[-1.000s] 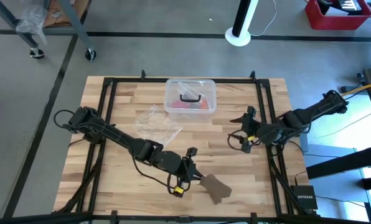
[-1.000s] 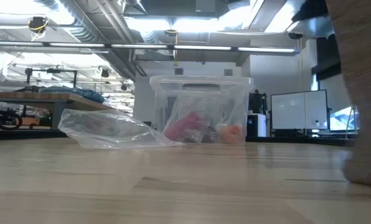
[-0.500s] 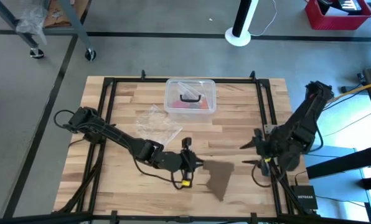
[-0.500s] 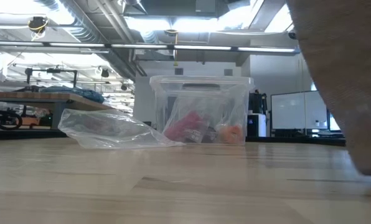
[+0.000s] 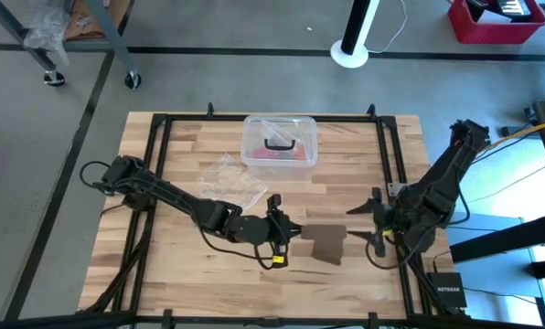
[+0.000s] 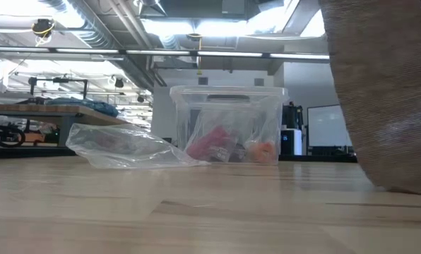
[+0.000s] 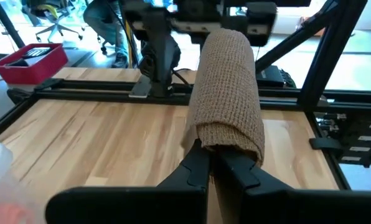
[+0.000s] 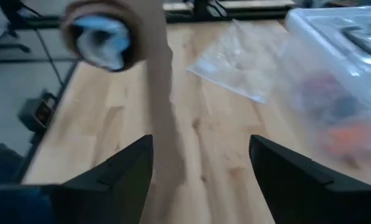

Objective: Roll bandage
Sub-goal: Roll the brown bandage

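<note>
The left gripper (image 5: 286, 230) is clamped tight on the rolled end of the bandage (image 5: 325, 242), holding it clear of the table (image 5: 172, 164), apparently so the loose tail hangs free for winding. The bandage, dull brown ribbed weave, is partly rolled at front centre. Beyond, the right gripper (image 5: 371, 222) stands wide apart, empty, facing the strip.
</note>
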